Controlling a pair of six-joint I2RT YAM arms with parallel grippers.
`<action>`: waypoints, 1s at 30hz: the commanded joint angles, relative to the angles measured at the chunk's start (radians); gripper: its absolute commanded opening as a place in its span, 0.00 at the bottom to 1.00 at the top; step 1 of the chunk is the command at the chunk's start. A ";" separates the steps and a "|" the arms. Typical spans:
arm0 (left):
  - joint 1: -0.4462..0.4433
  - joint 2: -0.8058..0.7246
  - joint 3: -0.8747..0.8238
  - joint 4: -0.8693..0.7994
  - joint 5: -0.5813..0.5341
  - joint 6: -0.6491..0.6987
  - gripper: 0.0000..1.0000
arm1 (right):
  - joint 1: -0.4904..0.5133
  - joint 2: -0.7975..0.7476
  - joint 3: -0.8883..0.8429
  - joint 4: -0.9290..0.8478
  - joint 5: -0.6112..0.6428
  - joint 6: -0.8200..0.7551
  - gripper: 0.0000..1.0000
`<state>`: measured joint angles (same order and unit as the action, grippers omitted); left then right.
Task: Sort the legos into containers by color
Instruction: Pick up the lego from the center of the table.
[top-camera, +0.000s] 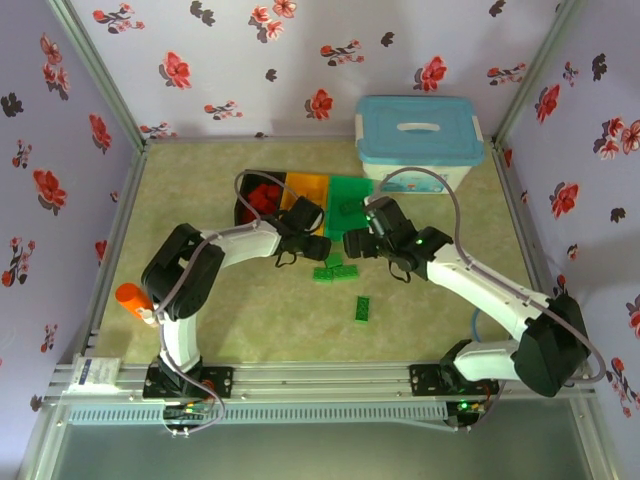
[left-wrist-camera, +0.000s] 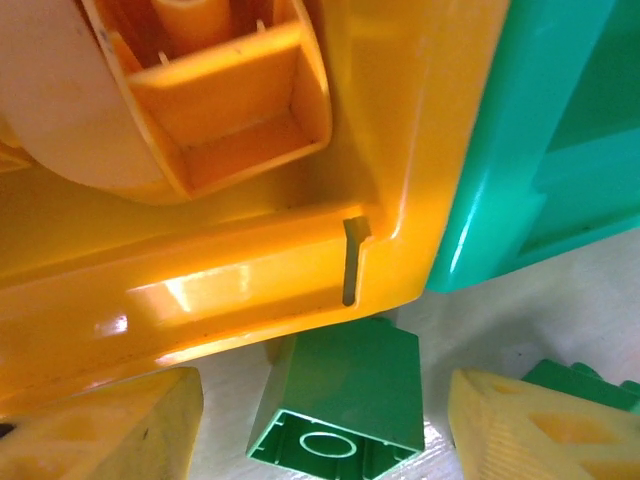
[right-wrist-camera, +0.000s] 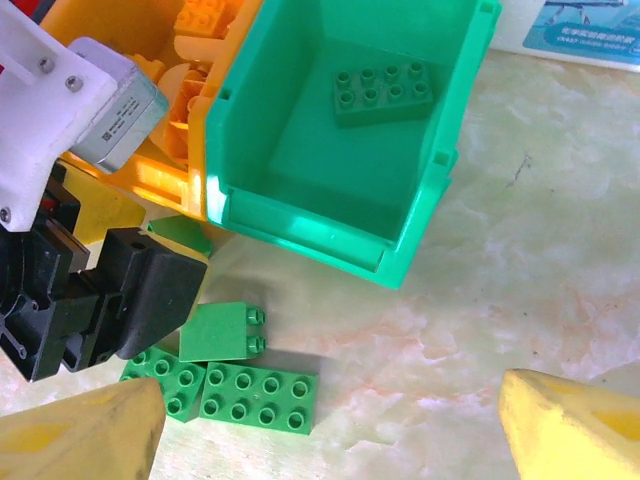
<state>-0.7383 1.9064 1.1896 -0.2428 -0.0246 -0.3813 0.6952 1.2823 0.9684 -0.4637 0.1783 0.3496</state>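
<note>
At the far left, an orange cylinder (top-camera: 131, 297) sits near the left arm. Further in, the black bin (top-camera: 250, 177) holds red bricks (top-camera: 265, 192). Next to it stands the orange bin (left-wrist-camera: 200, 300). Its front wall is close before your left gripper (left-wrist-camera: 325, 445) and stands in the way. This gripper is released: its fingers (left-wrist-camera: 100, 430) stand on both sides of one green brick (left-wrist-camera: 345, 400), which lies on its side, with a gap at each side.

To the right, a group of green bricks (right-wrist-camera: 260, 397) lies on the table (right-wrist-camera: 520, 300) before the green bin (right-wrist-camera: 440, 200). The left gripper's black body is just beside them. A lone brick (top-camera: 363, 309) lies apart, nearer the bases. The green bin holds one flat brick (right-wrist-camera: 385, 92). Your right gripper (right-wrist-camera: 330, 440) is released too, its jaws wide apart and holding nothing. The tub (top-camera: 420, 140) stands behind the green bin.
</note>
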 joint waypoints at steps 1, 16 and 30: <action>0.008 0.024 0.028 -0.010 0.026 0.016 0.64 | -0.013 -0.030 -0.024 0.041 -0.011 0.024 0.86; -0.019 -0.030 -0.023 -0.021 -0.010 -0.003 0.37 | -0.023 -0.078 -0.076 0.050 -0.011 0.052 0.84; -0.081 -0.232 0.071 -0.104 -0.081 0.028 0.36 | -0.026 -0.184 -0.133 0.041 0.028 0.087 0.82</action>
<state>-0.8165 1.7100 1.2030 -0.3286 -0.0784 -0.3809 0.6785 1.1309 0.8581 -0.4297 0.1757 0.4072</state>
